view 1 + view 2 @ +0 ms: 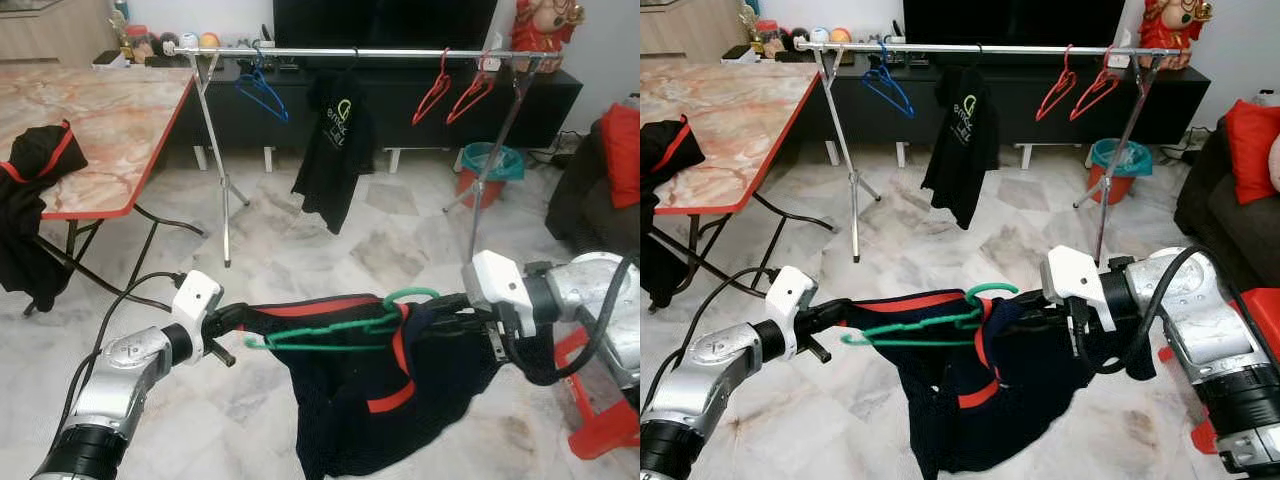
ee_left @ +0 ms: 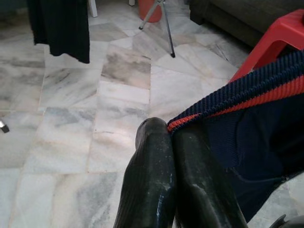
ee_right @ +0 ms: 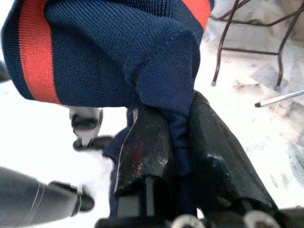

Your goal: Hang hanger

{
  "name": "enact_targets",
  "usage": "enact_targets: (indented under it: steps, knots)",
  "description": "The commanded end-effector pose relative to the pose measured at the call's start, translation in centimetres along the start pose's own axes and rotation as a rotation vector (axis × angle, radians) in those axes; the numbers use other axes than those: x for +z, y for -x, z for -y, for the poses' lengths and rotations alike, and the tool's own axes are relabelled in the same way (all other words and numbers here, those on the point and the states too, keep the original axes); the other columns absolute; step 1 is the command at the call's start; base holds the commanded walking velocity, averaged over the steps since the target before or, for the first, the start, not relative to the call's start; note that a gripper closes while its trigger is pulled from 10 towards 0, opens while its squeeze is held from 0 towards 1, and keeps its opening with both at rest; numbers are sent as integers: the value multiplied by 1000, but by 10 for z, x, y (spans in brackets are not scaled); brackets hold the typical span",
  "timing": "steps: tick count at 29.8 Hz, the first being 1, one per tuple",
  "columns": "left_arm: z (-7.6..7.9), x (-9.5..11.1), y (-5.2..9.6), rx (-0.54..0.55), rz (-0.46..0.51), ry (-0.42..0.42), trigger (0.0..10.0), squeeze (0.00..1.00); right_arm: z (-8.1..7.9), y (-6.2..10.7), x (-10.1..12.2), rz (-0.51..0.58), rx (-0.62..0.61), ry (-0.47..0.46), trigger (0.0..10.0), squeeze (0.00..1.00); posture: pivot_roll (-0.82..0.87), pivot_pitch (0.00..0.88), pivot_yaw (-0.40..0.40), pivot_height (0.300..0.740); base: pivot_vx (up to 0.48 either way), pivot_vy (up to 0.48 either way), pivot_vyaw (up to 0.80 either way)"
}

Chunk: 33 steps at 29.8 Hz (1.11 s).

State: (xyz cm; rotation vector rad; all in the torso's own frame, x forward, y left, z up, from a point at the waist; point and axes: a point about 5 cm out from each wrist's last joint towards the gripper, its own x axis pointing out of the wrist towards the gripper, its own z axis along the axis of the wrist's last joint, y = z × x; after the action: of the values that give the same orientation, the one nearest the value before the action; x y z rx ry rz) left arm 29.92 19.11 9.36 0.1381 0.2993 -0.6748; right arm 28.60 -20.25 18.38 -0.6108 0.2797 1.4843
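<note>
Right gripper [image 1: 1040, 300]: black fingers clamped on a fold of the navy shirt [image 1: 970, 400], near its collar. Left gripper [image 1: 232, 320]: fingers pressed together on the shirt's red-trimmed edge at the opposite shoulder. Between them the shirt hangs stretched over the marble floor [image 1: 300, 230], with the green hanger [image 1: 340, 325] threaded through its neck and the hook standing just above the collar.

Beyond stands the clothes rail [image 1: 350, 51], a chrome bar on splayed legs, carrying a black T-shirt [image 1: 335, 150], a blue hanger [image 1: 262, 92] and two red hangers [image 1: 452, 92]; the open stretch between the black T-shirt and the red hangers looks the likeliest spot.

To hang it well, the robot probably needs to step closer, keep the shirt level so the hanger does not slip, and lift the hook clear above the bar before lowering.

The shirt is coarse mesh knit with ribbed trim; the hanger is thin, smooth plastic.
</note>
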Motion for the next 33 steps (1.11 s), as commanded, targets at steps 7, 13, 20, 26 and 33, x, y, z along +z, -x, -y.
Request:
enact_targets:
  steps: [7, 13, 20, 26, 33]
  knots:
    - [-22, -16, 13, 157, -103, -10, 10000, 0, 5, 14, -14, -235, -58, 64, 10000, 0, -74, 0, -18, 740, 0, 0, 0]
    - [-20, -21, 12, 148, -121, -16, 10000, 0, 18, 14, -10, -229, -175, 91, 10000, 0, -75, 0, -19, 740, 0, 0, 0]
    - [-19, -24, 12, 147, -139, -24, 10000, 0, 23, 18, -7, -230, -229, 111, 10000, 0, -78, 0, -19, 740, 0, 0, 0]
    - [-22, -32, 12, 179, -198, -45, 10000, 0, 34, 26, -11, -304, -341, 117, 10000, 0, -84, 0, -18, 740, 0, 0, 0]
    - [-25, -36, 14, 197, -233, -66, 10000, 0, 37, 27, -17, -369, -375, 121, 10000, 0, -84, 0, -17, 740, 0, 0, 0]
